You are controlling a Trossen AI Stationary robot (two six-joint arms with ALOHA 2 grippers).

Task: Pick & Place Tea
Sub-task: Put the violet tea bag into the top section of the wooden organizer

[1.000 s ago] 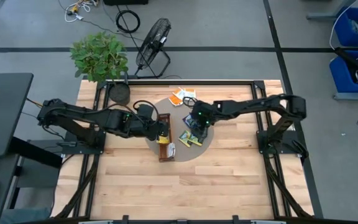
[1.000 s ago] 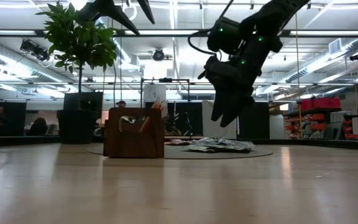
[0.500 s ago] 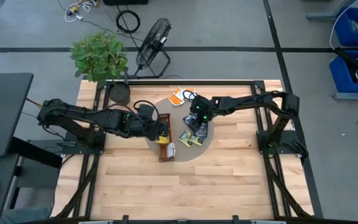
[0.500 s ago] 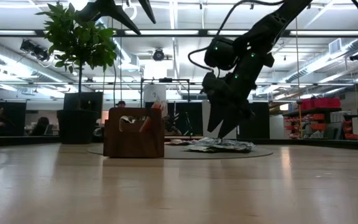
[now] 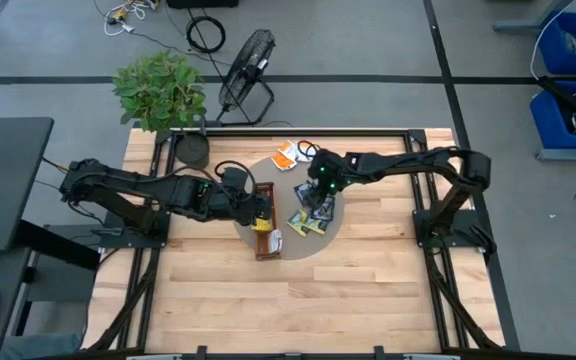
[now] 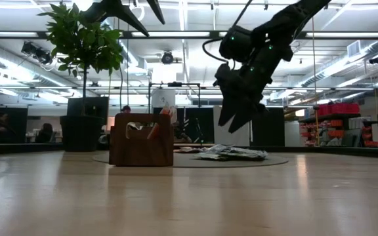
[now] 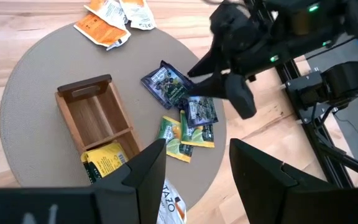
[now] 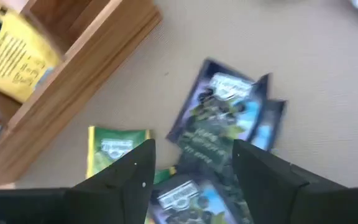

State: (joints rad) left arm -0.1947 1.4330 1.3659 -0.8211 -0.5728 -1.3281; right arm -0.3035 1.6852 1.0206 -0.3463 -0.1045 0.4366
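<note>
Sachets of dark blue tea (image 7: 169,86) lie flat on the round mat (image 7: 36,59) just beside the wooden tray (image 7: 95,127), thin, light and slippery, best pinched at an overlapping edge by the right claw (image 6: 231,121), parted and empty above them.

The wooden bench (image 5: 368,290) carries a round grey mat (image 5: 336,228) at centre and a potted plant (image 5: 161,92) at ten o'clock.

Orange-and-white, dark blue, yellow-green tea sachets (image 7: 173,87); brown wooden tray (image 7: 98,118); grey mat (image 7: 36,74)
</note>
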